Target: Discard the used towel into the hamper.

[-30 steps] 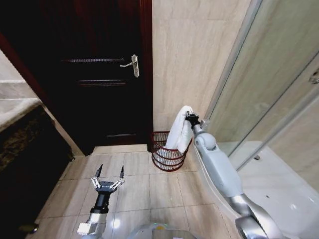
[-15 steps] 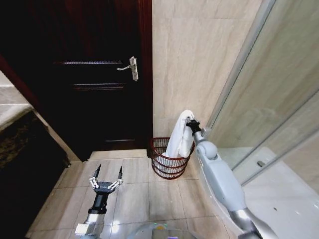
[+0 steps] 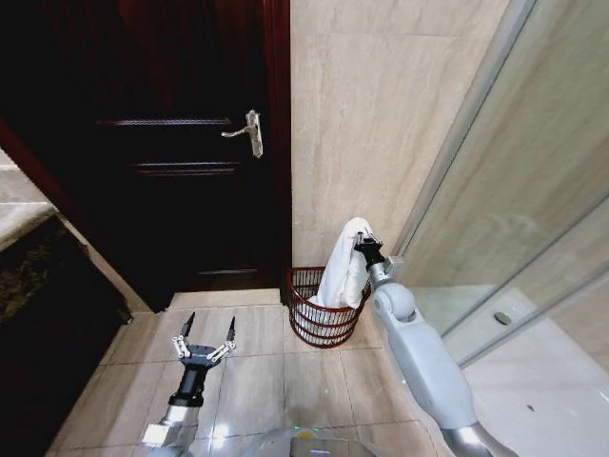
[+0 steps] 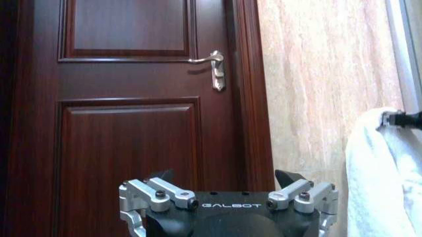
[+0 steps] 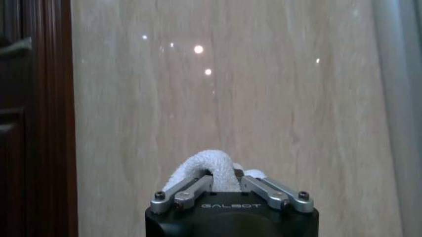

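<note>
A white towel [image 3: 344,267] hangs from my right gripper [image 3: 363,242], which is shut on its top fold above the hamper [image 3: 319,322]. The hamper is a dark reddish-brown wire basket standing on the floor against the wall, beside the door. The towel's lower end dangles into the hamper's mouth. In the right wrist view the towel [image 5: 208,168] bulges between the closed fingers, facing the beige wall. The left wrist view shows the towel [image 4: 379,177] at the side. My left gripper [image 3: 208,328] stands open and well above the floor tiles, to the left of the hamper.
A dark wooden door [image 3: 181,143] with a metal handle [image 3: 249,131] stands left of the hamper. Behind the hamper is a beige tiled wall [image 3: 381,114]. A glass shower screen [image 3: 533,190] runs along the right. A dark counter [image 3: 38,286] lies at the left.
The head camera's picture has shifted, with the door and hamper sitting slightly differently. My right gripper still holds the towel over the hamper, at about the same height as half a second ago. The left arm looks unmoved.
</note>
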`<state>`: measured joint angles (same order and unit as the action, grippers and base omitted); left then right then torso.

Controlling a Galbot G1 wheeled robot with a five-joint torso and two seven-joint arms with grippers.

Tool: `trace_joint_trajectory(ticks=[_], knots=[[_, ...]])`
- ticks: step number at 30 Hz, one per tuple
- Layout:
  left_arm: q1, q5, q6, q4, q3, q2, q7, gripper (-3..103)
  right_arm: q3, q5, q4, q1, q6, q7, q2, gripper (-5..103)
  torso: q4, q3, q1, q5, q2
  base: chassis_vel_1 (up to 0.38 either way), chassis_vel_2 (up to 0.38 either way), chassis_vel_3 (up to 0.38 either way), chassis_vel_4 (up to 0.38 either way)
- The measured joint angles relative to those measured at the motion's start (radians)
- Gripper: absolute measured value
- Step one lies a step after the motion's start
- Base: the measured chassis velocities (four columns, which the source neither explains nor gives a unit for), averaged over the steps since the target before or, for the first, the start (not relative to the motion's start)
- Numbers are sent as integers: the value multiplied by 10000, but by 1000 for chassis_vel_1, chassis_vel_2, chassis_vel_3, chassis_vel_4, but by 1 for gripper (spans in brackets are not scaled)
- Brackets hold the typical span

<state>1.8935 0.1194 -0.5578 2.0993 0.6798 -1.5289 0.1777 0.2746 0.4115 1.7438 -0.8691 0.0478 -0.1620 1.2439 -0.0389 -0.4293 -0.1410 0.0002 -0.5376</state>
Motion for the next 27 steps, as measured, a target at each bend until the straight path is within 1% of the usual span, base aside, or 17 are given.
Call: trace_joint_trajectory(ticks=[5,10,19,27], knots=[[25,-199,38,33,-170,-80,-38,100,185,-5,643,244,177,-89,-375,5,0,-1,-1,-7,-9,0,0,0,0],[19,-340,38,26,-285,-160,-76,100,185,-5,313,248,119,-72,-377,5,1,-6,-5,-2,-9,0,0,0,0],[177,-536,48,202,-362,-259,-189,100,30,-45,-423,-254,-129,28,130,5,0,-9,-7,-2,-15,0,0,0,0],[418,-577,-46,348,-512,-306,-234,100,-189,339,-757,-446,-146,-6,527,5,0,-11,-8,-2,-19,0,0,0,0]])
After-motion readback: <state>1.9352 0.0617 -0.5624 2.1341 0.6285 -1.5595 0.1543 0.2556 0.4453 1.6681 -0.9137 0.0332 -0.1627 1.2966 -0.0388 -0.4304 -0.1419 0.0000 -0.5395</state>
